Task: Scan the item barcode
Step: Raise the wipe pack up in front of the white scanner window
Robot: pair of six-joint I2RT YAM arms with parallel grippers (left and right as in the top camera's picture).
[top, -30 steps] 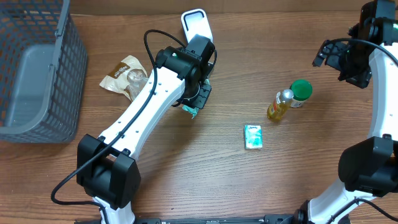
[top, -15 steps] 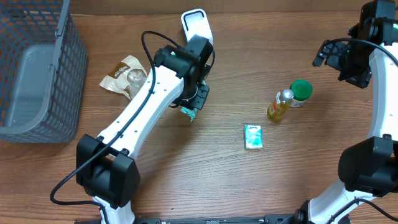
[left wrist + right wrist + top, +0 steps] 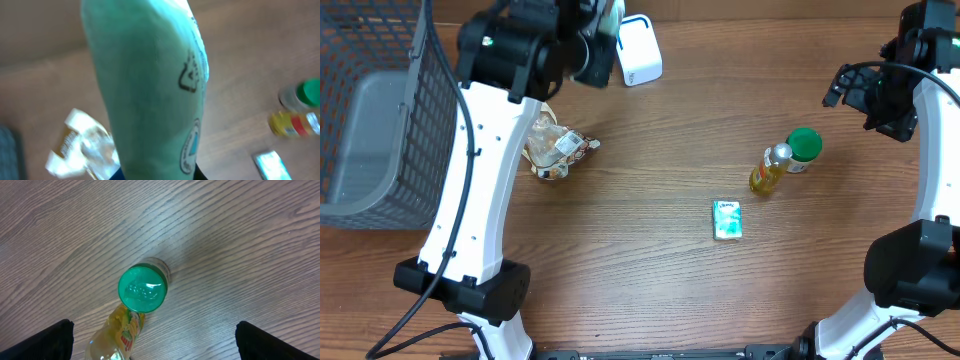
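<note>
Wooden counter [image 3: 620, 290] lies nearest me, and the first thing on it is a small mint-green tissue pack [image 3: 727, 220], lying flat. A little beyond it, to the right, a yellow bottle [image 3: 768, 170] stands upright, with its top end just beside an upright green-capped jar [image 3: 804, 145]. The right pincer [image 3: 152, 329] hangs in the air on that side, looking down on the jar with its fingers spread wide apart. Left of the middle a crumpled snack bag [image 3: 558, 150] sits on the wood, partly under the raised white left arm. At the far left stands a grey mesh basket [image 3: 380, 120]. Along the far edge, the left pincer [image 3: 603, 35] is pressed together on a pale green packet [image 3: 145, 90], lifted clear of the counter. It holds the packet just left of the white scanner [image 3: 640, 52]. Packet and scanner do not touch. A printed triangle mark shows on the packet's side.
</note>
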